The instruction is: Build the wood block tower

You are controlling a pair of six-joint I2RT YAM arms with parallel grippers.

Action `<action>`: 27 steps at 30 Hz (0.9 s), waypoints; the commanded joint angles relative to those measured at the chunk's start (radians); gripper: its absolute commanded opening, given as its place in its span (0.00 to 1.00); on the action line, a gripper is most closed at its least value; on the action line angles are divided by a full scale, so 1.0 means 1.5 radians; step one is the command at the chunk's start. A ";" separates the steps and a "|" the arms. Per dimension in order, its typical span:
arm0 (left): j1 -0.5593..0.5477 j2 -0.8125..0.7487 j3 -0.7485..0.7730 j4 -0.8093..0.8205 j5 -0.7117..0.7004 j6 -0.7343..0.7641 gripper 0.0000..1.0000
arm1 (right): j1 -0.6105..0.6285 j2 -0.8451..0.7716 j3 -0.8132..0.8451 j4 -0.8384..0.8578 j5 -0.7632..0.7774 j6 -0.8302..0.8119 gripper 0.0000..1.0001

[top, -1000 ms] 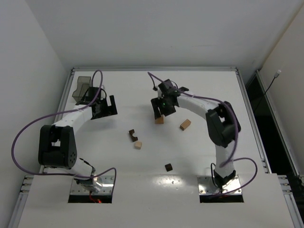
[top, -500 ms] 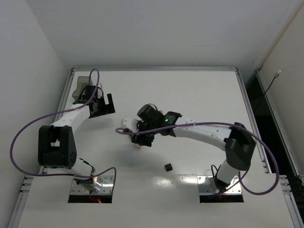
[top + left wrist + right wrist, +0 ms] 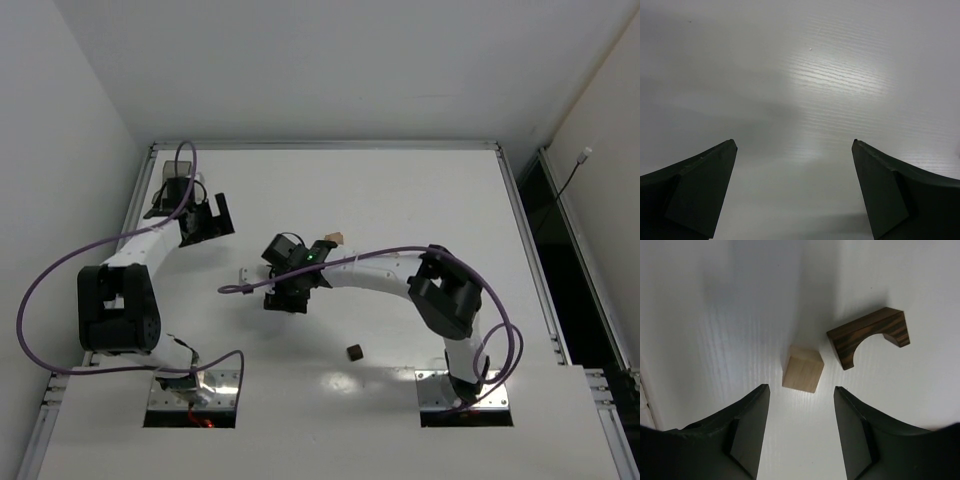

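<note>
Alignment governs the pick: the tan cube [image 3: 803,369] lies just ahead of the right gripper [image 3: 801,390], centred on the gap between its spread, empty jaws. The dark arch block [image 3: 869,336] sits near the cube but apart from it. The left gripper [image 3: 205,220] hangs wide open well away, so the right arm is judged nearer; no tower stands yet.

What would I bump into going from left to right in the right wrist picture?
black finger → tan cube → dark arch
</note>
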 commanded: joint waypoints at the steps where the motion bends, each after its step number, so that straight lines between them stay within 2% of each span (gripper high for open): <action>1: 0.004 0.001 0.014 0.007 0.016 0.006 1.00 | -0.008 0.016 0.043 0.010 0.002 0.017 0.51; 7: 0.010 0.008 0.014 0.007 0.016 0.006 1.00 | -0.014 0.061 0.097 -0.028 -0.025 0.029 0.51; 22: 0.016 0.026 0.014 0.007 0.023 0.000 1.00 | -0.033 0.101 0.109 -0.061 -0.038 0.035 0.49; 25: 0.016 0.026 0.020 0.007 0.023 0.000 1.00 | -0.033 0.114 0.122 -0.067 -0.044 0.035 0.43; 27: 0.016 0.026 0.021 0.007 0.023 0.000 1.00 | -0.033 0.114 0.122 -0.067 -0.050 0.035 0.30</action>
